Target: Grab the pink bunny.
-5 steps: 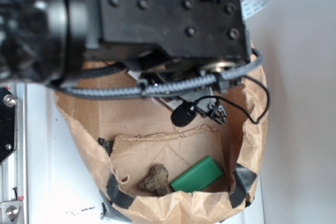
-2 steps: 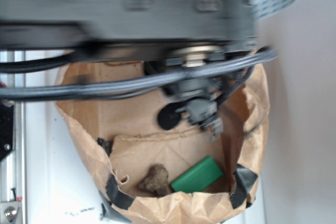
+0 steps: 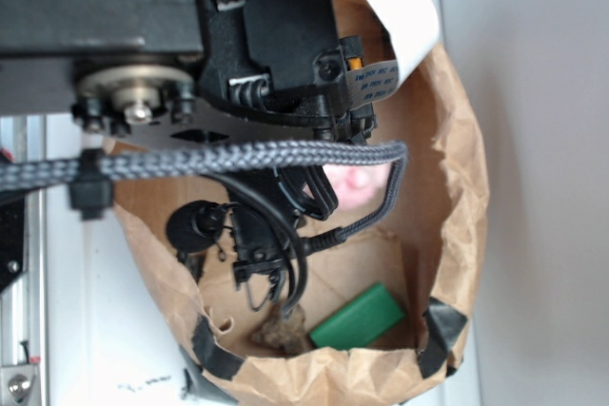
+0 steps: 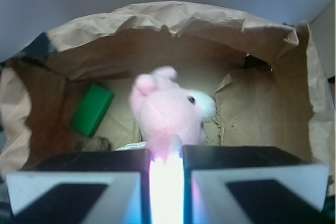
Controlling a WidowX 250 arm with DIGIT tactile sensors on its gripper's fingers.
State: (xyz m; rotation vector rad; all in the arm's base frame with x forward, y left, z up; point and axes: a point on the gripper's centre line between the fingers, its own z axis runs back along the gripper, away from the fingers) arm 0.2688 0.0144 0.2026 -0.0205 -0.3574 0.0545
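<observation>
The pink bunny [image 4: 167, 109] fills the middle of the wrist view, white face turned right, its lower body pinched between the two black jaws. My gripper [image 4: 166, 153] is shut on it, and it appears to hang above the floor of the brown paper bag [image 4: 210, 17]. In the exterior view only a pink patch of the bunny [image 3: 349, 183] shows under the black arm and braided cable; the gripper's fingertips there are hidden by the arm.
A green rectangular block [image 3: 358, 319] [image 4: 92, 109] and a brown lumpy object [image 3: 278, 332] [image 4: 95, 143] lie on the bag floor. The crumpled bag walls [image 3: 457, 197], patched with black tape [image 3: 435, 330], ring the gripper closely. A white surface lies to the left.
The arm has swung across the bag opening and now sits further left. The pink bunny, hidden before, now shows under the arm.
</observation>
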